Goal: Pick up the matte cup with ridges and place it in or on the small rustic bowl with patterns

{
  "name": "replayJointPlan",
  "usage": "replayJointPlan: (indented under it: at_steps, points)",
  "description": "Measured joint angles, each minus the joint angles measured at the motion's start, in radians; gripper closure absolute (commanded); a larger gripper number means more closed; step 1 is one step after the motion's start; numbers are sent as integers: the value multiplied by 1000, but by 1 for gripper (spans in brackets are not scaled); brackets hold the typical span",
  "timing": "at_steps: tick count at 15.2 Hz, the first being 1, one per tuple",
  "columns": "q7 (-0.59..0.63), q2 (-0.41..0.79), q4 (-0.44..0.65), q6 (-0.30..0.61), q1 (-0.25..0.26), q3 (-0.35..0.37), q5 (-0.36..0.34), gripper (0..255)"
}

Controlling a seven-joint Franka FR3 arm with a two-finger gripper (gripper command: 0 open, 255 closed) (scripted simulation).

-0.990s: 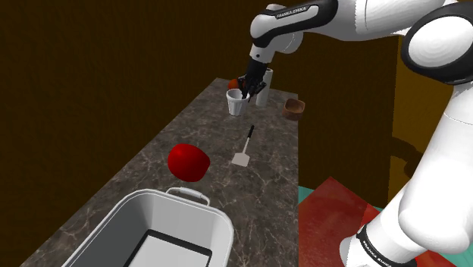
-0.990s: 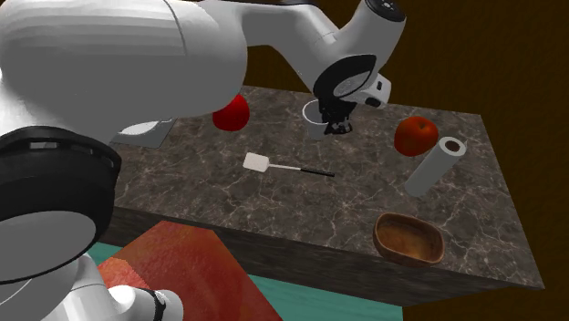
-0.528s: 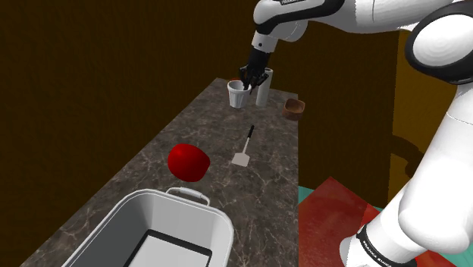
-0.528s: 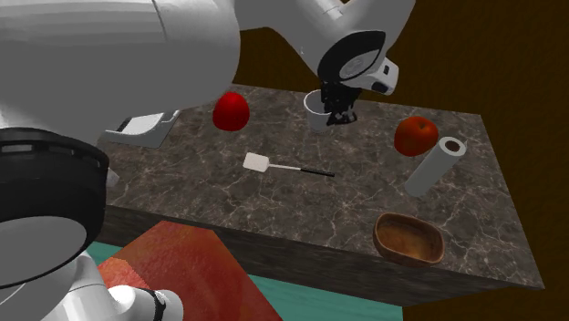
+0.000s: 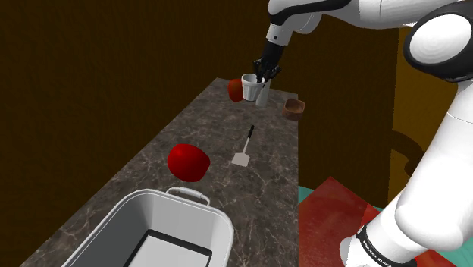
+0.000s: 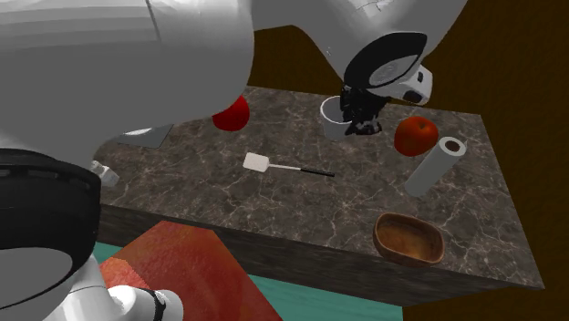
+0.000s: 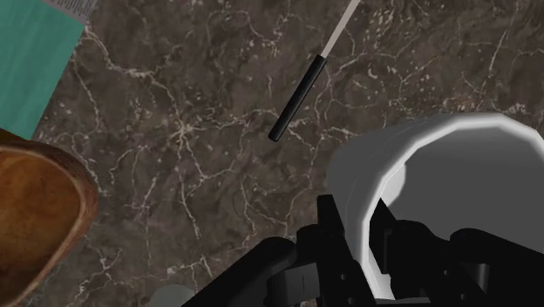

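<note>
Pinching the rim of the white cup (image 7: 453, 166) between them, the fingers (image 7: 336, 240) hold it off the desk (image 7: 192, 131) and should carry it level over the brown bowl (image 7: 35, 218) beside them before lowering gently.

A long counter (image 6: 365, 191) of dark stone with pale veins carried all the things. At one end stood a pale grey tub (image 5: 136, 216) with a handle on its rim, a red round thing (image 5: 189, 161) lay near it, and a white spatula (image 6: 274, 166) with a thin black handle lay flat about the middle of the counter. At the other end a brown bowl (image 6: 409, 239) sat close to the edge, a pale grey roll (image 6: 435, 166) stood just beside a second red round thing (image 6: 416, 135), and both were apart from the bowl.
</note>
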Motion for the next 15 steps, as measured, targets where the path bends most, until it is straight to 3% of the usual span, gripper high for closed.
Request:
replayJointPlan:
  at_steps: [6, 15]
  points:
    - [-129, 22, 34, -44, -85, -51, 12, 255]
    - [-305, 131, 224, -168, -225, -116, 41, 255]
